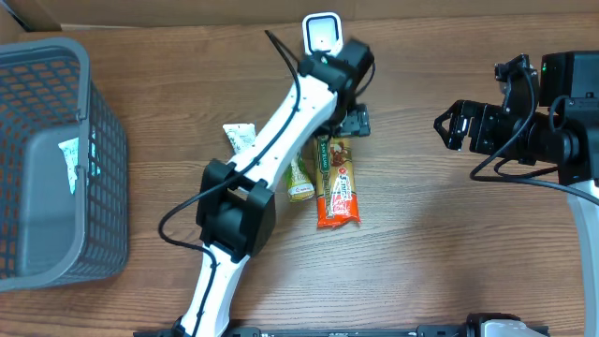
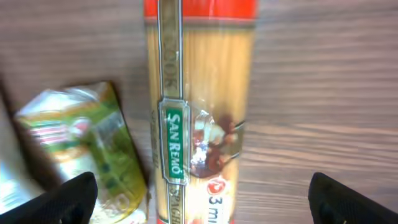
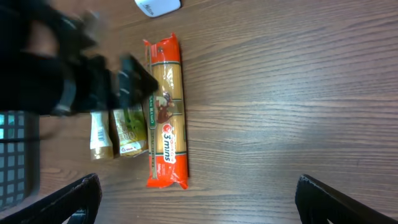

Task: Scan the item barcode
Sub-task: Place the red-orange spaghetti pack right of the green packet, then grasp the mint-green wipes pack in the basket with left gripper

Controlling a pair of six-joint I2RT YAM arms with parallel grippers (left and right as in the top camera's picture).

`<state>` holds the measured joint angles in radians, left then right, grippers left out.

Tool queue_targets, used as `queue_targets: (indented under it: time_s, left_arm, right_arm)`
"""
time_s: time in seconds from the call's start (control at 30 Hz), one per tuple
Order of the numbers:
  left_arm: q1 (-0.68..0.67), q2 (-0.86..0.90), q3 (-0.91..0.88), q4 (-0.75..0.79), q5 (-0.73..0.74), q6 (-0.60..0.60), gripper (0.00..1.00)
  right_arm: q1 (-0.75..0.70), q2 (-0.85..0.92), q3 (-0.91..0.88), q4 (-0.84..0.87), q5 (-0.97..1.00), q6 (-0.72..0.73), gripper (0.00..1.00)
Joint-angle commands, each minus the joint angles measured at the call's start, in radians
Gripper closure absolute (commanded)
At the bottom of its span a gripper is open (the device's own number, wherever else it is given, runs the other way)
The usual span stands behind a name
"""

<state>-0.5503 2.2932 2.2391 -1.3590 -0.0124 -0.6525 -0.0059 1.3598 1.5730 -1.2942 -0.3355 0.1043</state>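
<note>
At table centre: spaghetti packet (image 1: 338, 187), lying flat, just beside smaller sachets (image 1: 299, 180). Left gripper (image 2: 204, 196) above its upper end, fingers spread wide either side, clear of it. White scanner (image 1: 321, 33) beyond. Right gripper (image 1: 451, 126) likewise spread, well apart.

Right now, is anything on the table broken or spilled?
Nothing is spilled or torn. The spaghetti pack lies flat and whole on the table. The only untidy bit is the small green sachet beside it, which looks crumpled and sits at a tilt.
</note>
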Motion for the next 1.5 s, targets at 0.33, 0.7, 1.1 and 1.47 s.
queue_targets:
  time_s: [0.33,0.7,1.1,1.47]
  left_arm:
    - [0.465,-0.188,0.902,-0.331,0.011,0.315,0.0]
    - [1.013,-0.383,0.66,-0.331,0.031,0.342,0.0]
    - [1.252,-0.384,0.016,-0.177,0.081,0.414,0.0]
    - [1.31,-0.384,-0.386,0.158,0.091,0.414,0.0]
  right_arm:
    - [-0.001,-0.002,0.023,0.006,0.002,-0.001,0.0]
    - [-0.001,-0.001,0.01,-0.002,0.002,-0.001,0.0]
    - [-0.001,0.0,0.01,0.003,0.002,-0.002,0.0]
    - [-0.001,0.0,0.01,0.005,0.002,-0.002,0.0]
